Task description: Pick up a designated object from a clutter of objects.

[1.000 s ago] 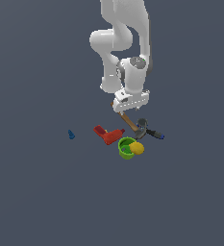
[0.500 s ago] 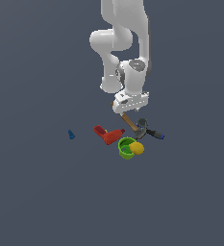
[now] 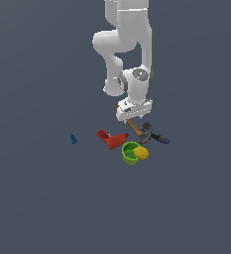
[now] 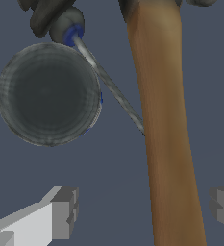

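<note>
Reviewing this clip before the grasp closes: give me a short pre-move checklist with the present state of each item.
1. Target is the hammer, not a neighbour: ok; its brown handle runs between the fingers.
2. Tool open enough to take the handle: ok; one finger shows on each side, both apart from the wood.
3. Handle centred in the gap: not ok; it sits nearer one finger than the other.
4. Black-and-blue tool out of the closing path: cannot tell; its thin shaft reaches the handle's edge.
5. Red toy and green cup away from the grasp: ok.
</note>
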{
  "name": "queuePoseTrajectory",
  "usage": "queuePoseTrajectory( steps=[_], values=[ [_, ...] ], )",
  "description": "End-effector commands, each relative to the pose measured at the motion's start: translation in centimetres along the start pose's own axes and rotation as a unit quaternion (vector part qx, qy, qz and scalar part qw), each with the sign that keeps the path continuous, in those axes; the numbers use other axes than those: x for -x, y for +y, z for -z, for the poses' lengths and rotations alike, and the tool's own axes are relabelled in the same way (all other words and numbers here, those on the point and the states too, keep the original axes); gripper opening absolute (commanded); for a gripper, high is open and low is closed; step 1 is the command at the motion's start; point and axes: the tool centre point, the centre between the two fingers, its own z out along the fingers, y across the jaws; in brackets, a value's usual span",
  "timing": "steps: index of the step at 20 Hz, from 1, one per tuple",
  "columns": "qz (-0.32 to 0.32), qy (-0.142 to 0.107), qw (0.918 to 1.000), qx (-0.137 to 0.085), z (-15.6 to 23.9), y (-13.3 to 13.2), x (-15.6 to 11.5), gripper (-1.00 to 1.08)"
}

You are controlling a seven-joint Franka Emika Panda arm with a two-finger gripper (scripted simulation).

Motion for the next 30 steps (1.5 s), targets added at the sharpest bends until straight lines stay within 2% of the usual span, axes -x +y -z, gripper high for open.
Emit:
queuePoseTrajectory(
  steps=[1, 6, 7, 16, 17, 30],
  values=[
    [0.0, 0.0, 1.0, 0.001, -0.5, 0.0, 0.0, 1.0],
    [0.0, 0.0, 1.0, 0.001, -0.8, 0.0, -0.1, 1.0],
    [0.0, 0.0, 1.0, 0.001, -0.8, 0.0, -0.1, -1.0],
    [0.0, 0.0, 1.0, 0.001, -0.8, 0.0, -0.1, -1.0],
    [-0.005, 0.006, 1.0, 0.002, -0.5, 0.5, -0.4, -1.0],
    [-0.005, 0.006, 1.0, 0.002, 1.6, 2.5, -0.5, -1.0]
  ],
)
